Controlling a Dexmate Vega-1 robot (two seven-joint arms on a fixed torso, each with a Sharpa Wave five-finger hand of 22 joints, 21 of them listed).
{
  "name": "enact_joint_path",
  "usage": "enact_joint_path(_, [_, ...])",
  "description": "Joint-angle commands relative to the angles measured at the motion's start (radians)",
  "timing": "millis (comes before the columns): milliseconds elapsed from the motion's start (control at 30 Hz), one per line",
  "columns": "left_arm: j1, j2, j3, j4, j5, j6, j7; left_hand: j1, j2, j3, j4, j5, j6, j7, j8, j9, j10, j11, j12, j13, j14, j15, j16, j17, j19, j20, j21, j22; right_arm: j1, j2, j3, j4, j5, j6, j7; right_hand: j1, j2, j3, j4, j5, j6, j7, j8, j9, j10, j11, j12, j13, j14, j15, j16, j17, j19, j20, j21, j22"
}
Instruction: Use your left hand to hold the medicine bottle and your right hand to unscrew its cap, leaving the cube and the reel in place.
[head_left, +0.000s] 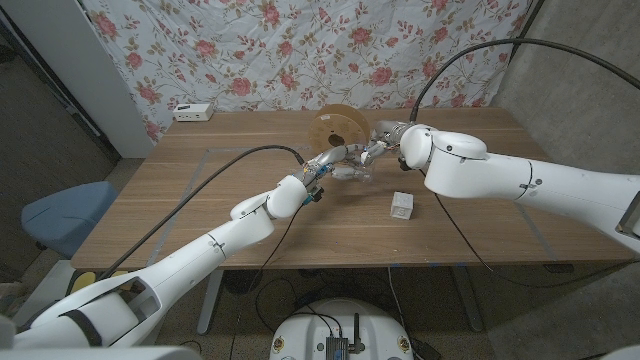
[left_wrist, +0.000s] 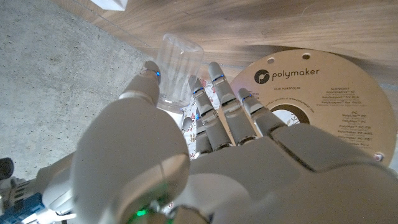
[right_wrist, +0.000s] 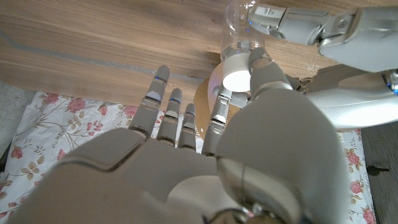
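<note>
At the head view's centre, the left hand gripped the clear medicine bottle above the desk; contents unclear. The right hand pinched its white cap.

Our left hand wraps its fingers around the clear plastic medicine bottle — just beside it stands the tan cardboard "polymaker" filament reel on the wooden table.

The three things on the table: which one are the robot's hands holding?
The clear medicine bottle, held up between the left hand and right hand. The white cube and the cardboard reel sit untouched on the table.
</note>
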Motion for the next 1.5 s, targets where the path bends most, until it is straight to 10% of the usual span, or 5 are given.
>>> enact_joint_path(33, [0.0,0.001,-0.002,-0.001,0.002,-0.004,-0.001,0.002,0.009,0.007,0.001,0.002,0.005,-0.004,-0.002,0.006,0.009,-0.003,0.005,0.004,0.005,-0.095,0.0,0.001,0.001,-0.092,0.001,0.003,-0.033,-0.003,0.048,-0.001,0.027,0.015,0.006,0.024,0.028,0.02,-0.003,0.013,0.014,-0.026,0.007,0.003,-0.004,-0.01,-0.004,0.005,0.008,-0.007,0.005,0.006,-0.001,-0.012,-0.005,0.002])
enact_joint_path(1500, [0.0,-0.002,-0.002,0.007,-0.002,0.002,0.003,0.004,0.011,0.009,0.0,0.003,0.005,-0.003,-0.002,0.006,0.01,-0.003,0.005,0.004,0.005,-0.096,-0.001,0.001,0.001,-0.093,0.001,0.003,-0.162,-0.004,0.223,0.018,0.119,0.115,-0.017,0.155,0.08,0.065,-0.014,0.066,0.025,-0.092,0.018,-0.009,-0.003,-0.099,-0.005,0.005,0.002,-0.051,0.014,0.018,-0.017,-0.024,-0.007,0.002])
